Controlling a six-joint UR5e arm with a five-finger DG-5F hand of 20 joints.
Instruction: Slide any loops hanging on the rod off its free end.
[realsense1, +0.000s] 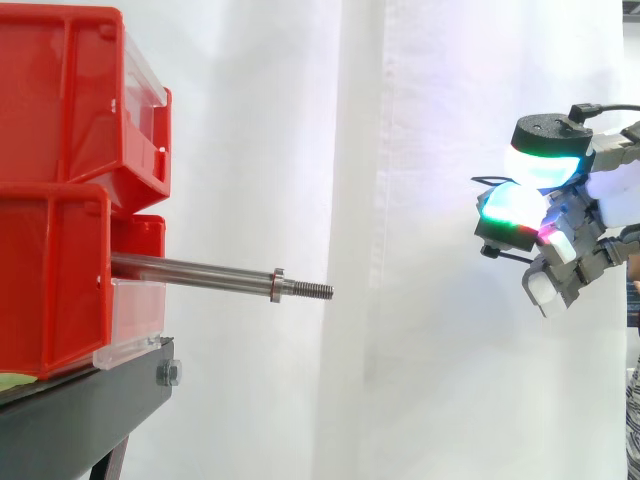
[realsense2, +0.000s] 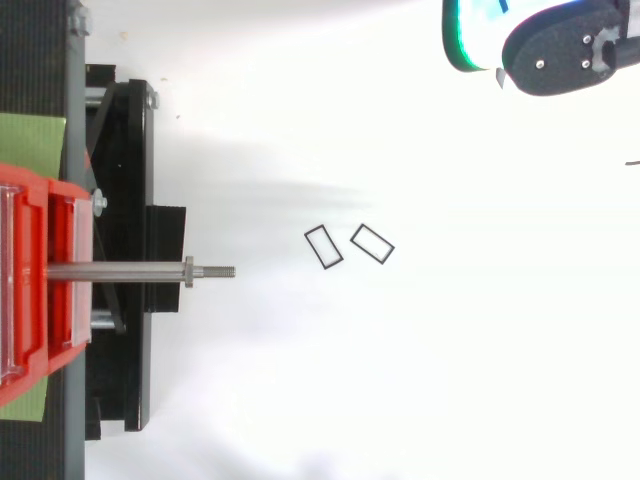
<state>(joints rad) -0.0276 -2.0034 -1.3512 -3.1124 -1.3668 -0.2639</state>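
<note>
Rod (realsense1: 200, 270) check: it juts level out of the red bins (realsense1: 60, 250), with a collar (realsense1: 277, 284) just short of its threaded free end (realsense1: 312, 290). You will find nothing hanging on it anywhere along the bare length, in the side view or the top view.

Loops: the top view shows two small black rectangular loops, the nearer loop (realsense2: 323, 247) and the farther loop (realsense2: 372, 244). Both lie flat on the white surface beyond the rod's free end, a little to one side of its line. They sit close together but do not touch, and both are clear of the rod.

Hand (realsense1: 560, 220): well apart from the rod, out past its free end and higher than it. The fingers are bent inward with the glowing pads (realsense1: 512, 208) bunched together. I can make out a thin black loop clasped between them, sticking out toward the rod side.

Judgement: the sliding step looks done, since the loops are off. You are at the retreat or verify stage.

Next move: little is called for. Confirm that no loop hides behind the collar, or close against the bins where the rod enters. If you spot one, bring the hand in along the rod's axis from the free-end side, hook it, and draw it outward over the collar and threads without snagging.
</note>
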